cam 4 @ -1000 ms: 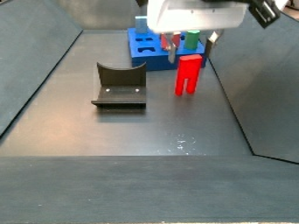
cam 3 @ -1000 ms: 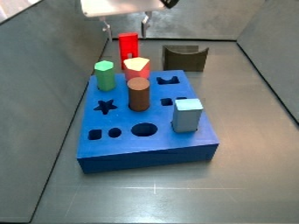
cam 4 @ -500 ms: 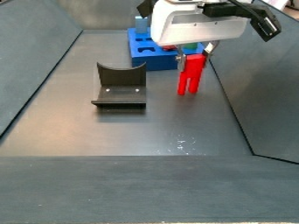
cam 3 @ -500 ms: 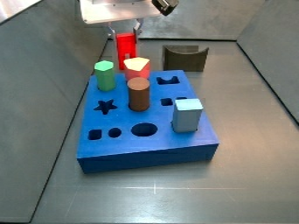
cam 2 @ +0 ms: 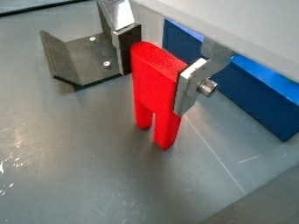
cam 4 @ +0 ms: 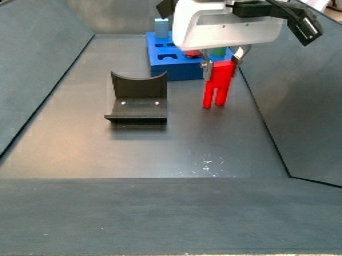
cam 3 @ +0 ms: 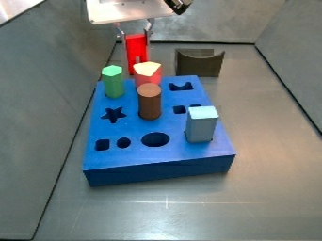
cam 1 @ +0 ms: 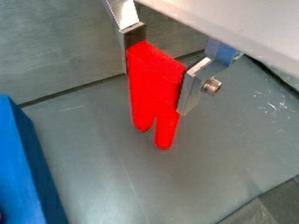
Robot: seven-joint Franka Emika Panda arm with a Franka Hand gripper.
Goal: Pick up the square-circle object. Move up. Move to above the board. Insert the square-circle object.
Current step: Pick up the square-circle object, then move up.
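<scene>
Behind the board (cam 3: 157, 122), at upper centre of a side view, the hand (cam 1: 167, 68) brackets the standing square-circle object (cam 1: 155, 94), plates seemingly touching. Picking up; next, lift straight.

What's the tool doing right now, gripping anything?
Tool: closed on the bright red tall two-legged block, which stands upright on the floor beside the blue board.

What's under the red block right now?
The red block stands on bare grey floor, its two legs down, with the claw around its top. The leg contact itself is visible.
</scene>
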